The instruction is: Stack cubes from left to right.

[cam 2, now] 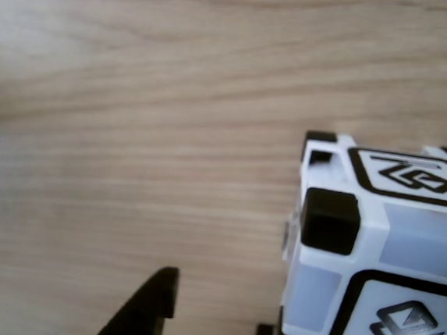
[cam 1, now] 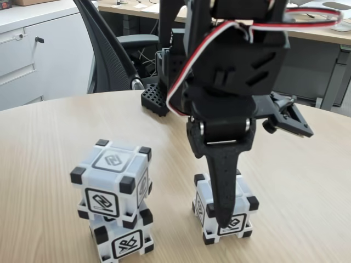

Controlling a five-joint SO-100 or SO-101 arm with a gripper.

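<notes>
The claw [cam 1: 224,218] comes straight down over the lone cube [cam 1: 239,211] at the right of the fixed view, one black finger [cam 1: 222,186] lying across the cube's front face with its tip near the bottom edge. The other finger is hidden behind it, so I cannot tell how far the claw is spread, but it is not pinching the cube. In the other view a black fingertip [cam 2: 144,309] pokes up from the bottom edge, apart from a cube [cam 2: 377,291] at the right, with bare wood between them.

The other two cubes stand stacked at the left of the fixed view: the top cube [cam 1: 112,183] sits slightly skewed on the bottom cube [cam 1: 123,238], whose base runs to the lower edge of the picture. A strip of open table [cam 1: 49,137] separates the stack from the lone cube, and more bare wood spreads to the left and right of both. The table's curved far edge runs behind the perforated black base [cam 1: 156,98].

The arm [cam 1: 236,60] rises from that base and bends forward, its wrist pointing steeply downward, red and white cables [cam 1: 181,76] looping along its side. An office chair [cam 1: 109,49] stands beyond the table.
</notes>
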